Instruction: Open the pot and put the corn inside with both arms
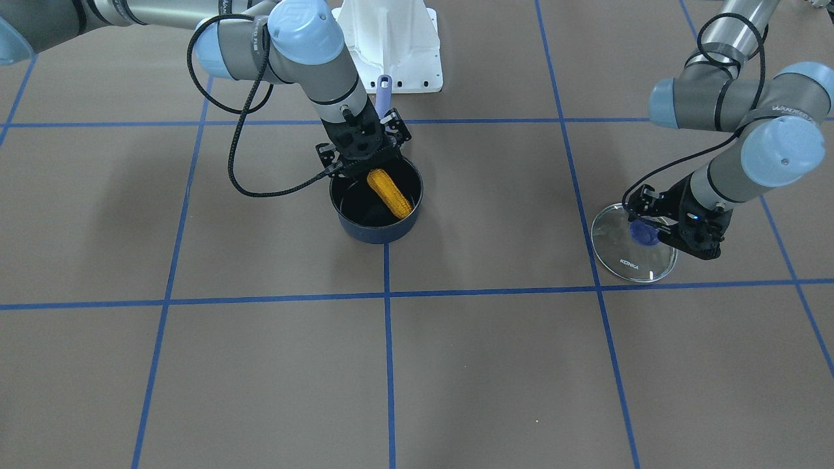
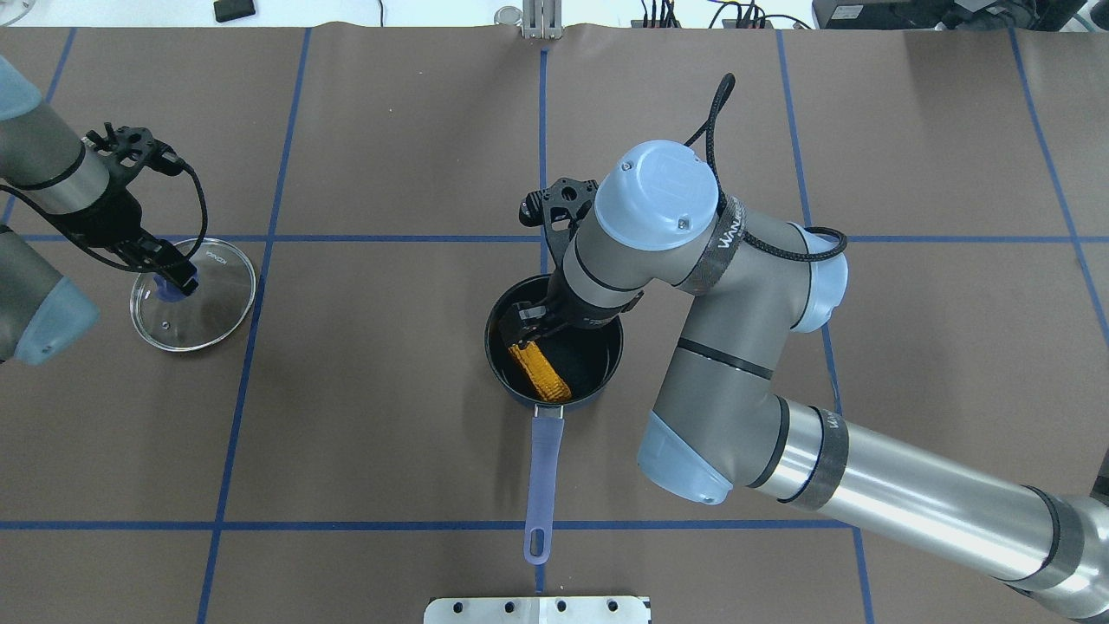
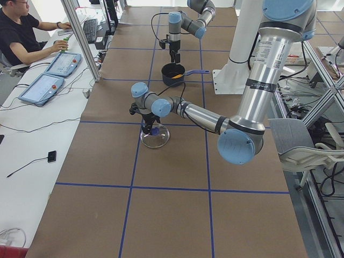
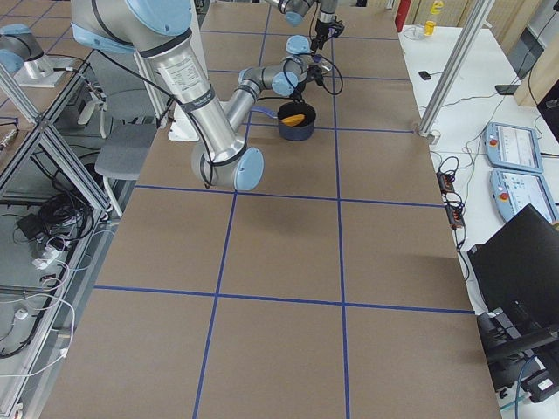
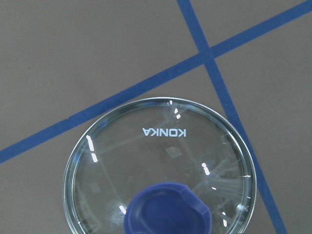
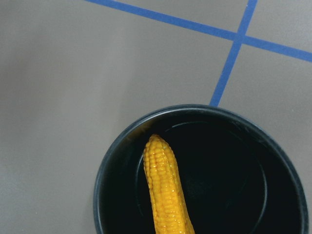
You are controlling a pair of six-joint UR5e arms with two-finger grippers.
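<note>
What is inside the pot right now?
The corn lies inside the pot, slanted. The right end effector covers its upper end, so the grip cannot be seen.

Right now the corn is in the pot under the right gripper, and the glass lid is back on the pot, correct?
Not quite. The corn is in the pot under the right gripper, but the glass lid lies on the table far off, at the left gripper. The overhead exterior view shows it.

1 pot (image 2: 554, 347), 1 corn (image 2: 539, 370), 1 lid (image 2: 193, 295), 2 arms (image 2: 736, 347).
</note>
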